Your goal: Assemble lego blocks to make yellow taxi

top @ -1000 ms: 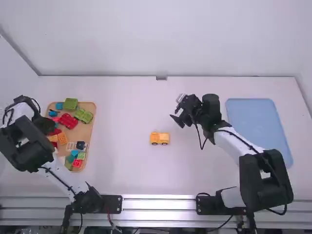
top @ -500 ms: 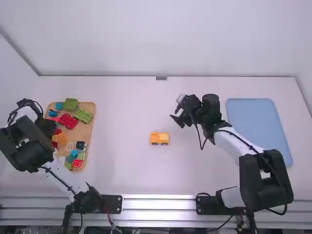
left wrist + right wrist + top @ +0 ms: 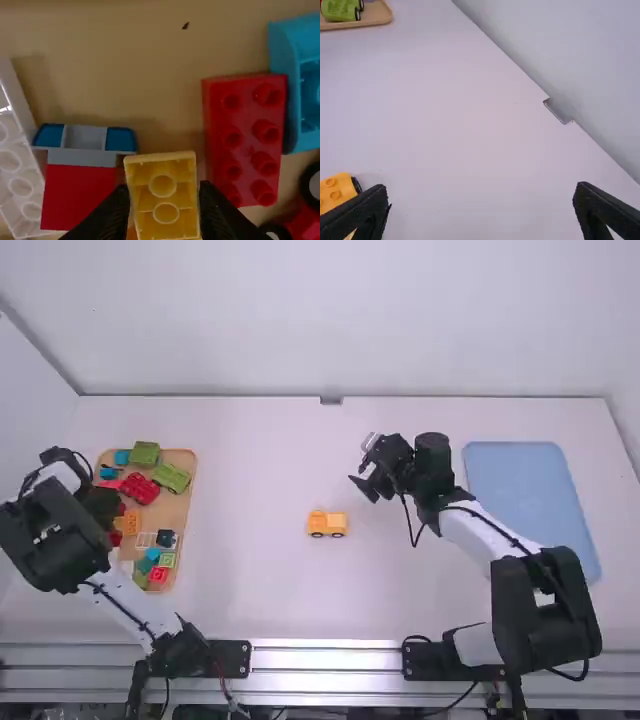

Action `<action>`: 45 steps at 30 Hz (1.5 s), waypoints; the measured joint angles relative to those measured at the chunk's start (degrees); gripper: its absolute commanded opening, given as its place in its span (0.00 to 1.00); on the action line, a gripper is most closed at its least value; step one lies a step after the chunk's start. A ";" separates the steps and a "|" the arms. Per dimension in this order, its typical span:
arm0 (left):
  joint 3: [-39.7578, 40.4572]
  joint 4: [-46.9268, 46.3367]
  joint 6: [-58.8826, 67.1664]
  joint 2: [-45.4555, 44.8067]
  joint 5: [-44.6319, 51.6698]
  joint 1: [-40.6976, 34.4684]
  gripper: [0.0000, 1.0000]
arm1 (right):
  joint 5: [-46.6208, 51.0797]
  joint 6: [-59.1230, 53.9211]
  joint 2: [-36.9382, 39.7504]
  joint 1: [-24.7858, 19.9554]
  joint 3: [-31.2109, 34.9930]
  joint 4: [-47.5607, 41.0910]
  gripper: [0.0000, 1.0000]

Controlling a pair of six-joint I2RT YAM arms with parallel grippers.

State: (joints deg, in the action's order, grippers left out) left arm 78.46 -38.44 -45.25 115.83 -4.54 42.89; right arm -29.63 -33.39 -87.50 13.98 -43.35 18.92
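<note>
Sliding slightly rightward over the wooden tray (image 3: 178,508) since half a second ago, the left tool (image 3: 164,187) is closing its pads on both sides of a yellow block (image 3: 167,231), hollow underside showing. From where I am standing, small red (image 3: 158,575) and light-green blocks (image 3: 167,560) are filling the tray's near end.

Level with the block, well apart to its right, the yellow wheeled body (image 3: 327,524) is sitting on the table (image 3: 260,590), its long axis running left to right, roughly in line with the path the block would likely be taking. The right tool (image 3: 481,189), fingers spread wide with nothing between them, is hanging just beyond and right of the body, making the right arm (image 3: 480,530) the nearer one.

A red eight-stud brick (image 3: 245,140) is lying close beside the held block, so a straight lift probably comes first. Farther off, a red car (image 3: 139,487) and a green car (image 3: 172,477) are crowding the tray; a blue tray (image 3: 525,490) is lying far right.
</note>
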 measured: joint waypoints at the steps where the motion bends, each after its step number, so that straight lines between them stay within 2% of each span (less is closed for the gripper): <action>1: -0.11 0.00 0.02 0.00 -0.07 0.02 0.38 | -0.02 -0.02 0.00 0.00 0.00 0.00 0.98; 12: -4.15 3.34 1.14 0.00 -0.44 -0.52 0.39 | 0.00 0.00 0.00 0.00 0.00 0.00 0.98; 14: -4.59 4.13 1.60 0.00 -0.44 -0.55 0.36 | 0.02 0.00 0.00 0.00 0.00 0.00 0.98; 15: -4.92 4.74 1.81 -0.02 -0.39 -0.52 0.29 | 0.00 0.00 -0.02 0.00 0.00 0.00 0.98; 16: -4.92 4.85 1.95 -0.02 -0.39 -0.55 0.29 | 0.00 -0.02 0.00 0.00 0.00 -0.02 0.98; 18: -4.92 4.92 2.34 -0.02 -0.44 -0.52 0.22 | 0.00 0.00 -0.02 0.00 0.00 -0.02 0.98; 22: -4.90 4.85 2.82 -0.07 -0.44 -0.52 0.19 | 0.00 0.00 0.00 0.00 0.00 0.00 0.98; 24: -4.37 3.82 2.80 -0.04 -0.46 -0.52 0.14 | 0.00 0.00 0.00 0.00 0.00 0.02 0.98; 26: -2.64 0.28 3.15 0.00 -0.42 -0.50 0.14 | 0.00 -0.02 0.00 0.00 0.00 -0.02 0.98; 28: -0.52 -2.86 3.41 0.00 -0.42 -0.37 0.09 | 0.00 0.02 0.00 0.00 0.00 -0.02 0.98; 31: 6.43 -9.31 4.11 0.00 -0.44 -0.37 0.06 | -0.02 -0.02 0.00 0.00 0.00 0.04 0.98; 35: 13.03 -13.22 5.97 -0.02 0.07 -0.46 0.02 | -0.02 1.75 -0.02 0.00 0.00 1.20 0.98; 38: 14.58 -13.27 7.02 -0.48 0.04 -0.90 0.02 | 0.00 5.07 0.00 0.00 0.00 3.26 0.98; 41: 12.90 -11.17 7.65 -2.84 0.07 -2.43 0.02 | 0.00 7.74 0.00 0.00 0.00 4.79 0.98; 45: 3.13 -2.93 7.87 -13.42 -0.24 -7.61 0.02 | -0.11 11.76 -0.02 -0.13 0.04 7.69 0.98</action>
State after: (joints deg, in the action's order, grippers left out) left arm 81.58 -41.36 -37.39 102.41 -4.78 35.29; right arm -29.74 -21.63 -87.53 13.85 -43.31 26.61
